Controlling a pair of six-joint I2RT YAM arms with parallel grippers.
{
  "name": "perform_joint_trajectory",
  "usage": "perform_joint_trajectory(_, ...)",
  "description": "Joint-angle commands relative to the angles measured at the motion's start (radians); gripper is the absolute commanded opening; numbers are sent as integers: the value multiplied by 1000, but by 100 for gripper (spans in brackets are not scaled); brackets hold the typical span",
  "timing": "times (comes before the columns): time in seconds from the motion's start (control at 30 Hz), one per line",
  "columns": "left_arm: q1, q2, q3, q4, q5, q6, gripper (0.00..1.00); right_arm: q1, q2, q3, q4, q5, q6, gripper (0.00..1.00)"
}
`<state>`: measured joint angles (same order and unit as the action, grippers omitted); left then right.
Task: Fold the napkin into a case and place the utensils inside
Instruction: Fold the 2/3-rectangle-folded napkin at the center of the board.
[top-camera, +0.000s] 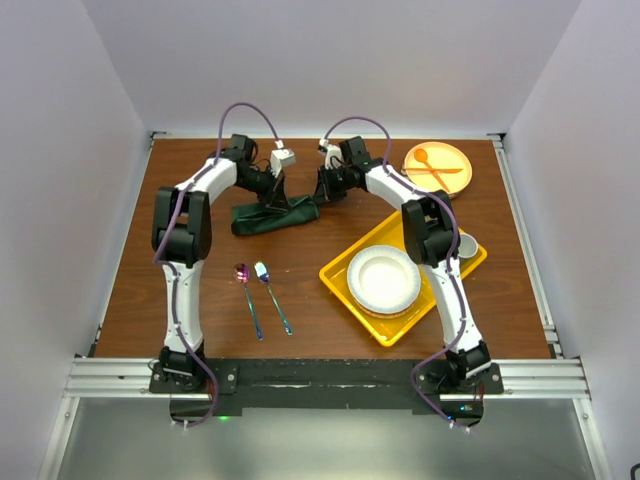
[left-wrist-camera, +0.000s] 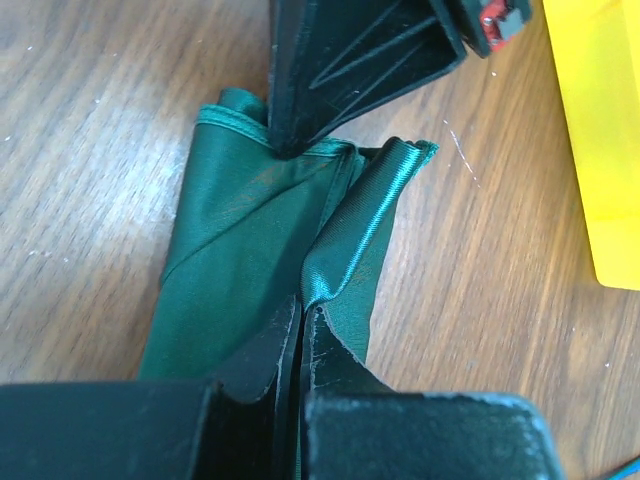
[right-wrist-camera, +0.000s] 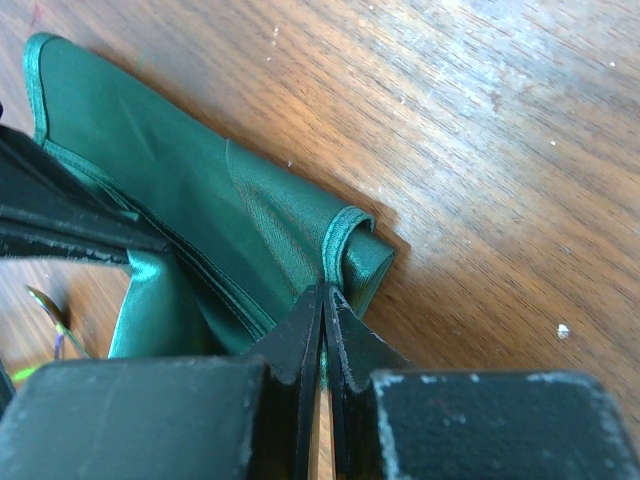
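The dark green napkin (top-camera: 262, 218) lies bunched and partly folded at the back middle of the table. My left gripper (top-camera: 277, 200) is shut on a shiny raised fold of the napkin (left-wrist-camera: 250, 230), pinched at the tips (left-wrist-camera: 301, 312). My right gripper (top-camera: 320, 195) is shut on the hemmed corner of the napkin (right-wrist-camera: 200, 190) at its right end (right-wrist-camera: 323, 292). Each gripper's fingers show in the other's wrist view, pressed into the cloth (left-wrist-camera: 330, 70) (right-wrist-camera: 60, 225). The iridescent spoon (top-camera: 246, 290) and fork (top-camera: 272, 296) lie side by side on the wood, nearer than the napkin, touched by neither gripper.
A yellow tray (top-camera: 345, 285) holding a white plate (top-camera: 383, 278) sits right of centre, close under the right arm. An orange plate (top-camera: 450, 180) with an orange spoon and fork is at the back right. A small cup (top-camera: 467, 243) stands in the tray's right end.
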<state>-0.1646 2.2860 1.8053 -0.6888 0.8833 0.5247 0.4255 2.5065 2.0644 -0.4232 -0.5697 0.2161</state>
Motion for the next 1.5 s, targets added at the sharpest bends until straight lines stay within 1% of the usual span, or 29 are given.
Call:
perform_joint_trajectory(0.0,23,33,9,43,-15,-48,0,15,40,-32,-101,60,-96,5)
perform_joint_trajectory(0.13,63,62,-44,78,-33,-81,0,29,44,-26,-104,47,-127,6)
perform_joint_trajectory(0.27,86,67,-105,54,-29,-92,0,38,58,-7,-126,36,-156,6)
perform_joint_trajectory(0.47,89,-25,-236,97,15,-130,0,58,54,-7,-137,8,-210,6)
perform_joint_trajectory(0.5,89,-34,-244,98,22,-134,0,61,52,-6,-137,5,-249,6)
perform_joint_trajectory(0.7,85,-105,-199,113,34,-144,0,91,40,-18,-140,-10,-334,7)
perform_joint_trajectory(0.83,85,-67,-124,84,28,-141,0,94,41,-12,-134,-16,-353,8)
perform_joint_trajectory(0.97,85,-8,-98,78,2,-138,0,96,46,6,-134,-22,-356,9)
perform_joint_trajectory(1.03,86,38,-75,39,-4,-120,0,96,38,11,-152,-22,-362,9)
perform_joint_trajectory(1.1,88,56,-75,3,-12,-86,0,93,25,5,-160,-24,-360,9)
perform_joint_trajectory(1.27,89,53,-121,15,-24,-74,0,84,-6,-12,-167,-41,-336,11)
perform_joint_trajectory(1.4,91,58,-130,21,-27,-71,0,68,-17,14,-198,-45,-311,21)
perform_joint_trajectory(1.47,91,59,-130,21,-30,-69,0,56,-29,36,-206,-50,-279,23)
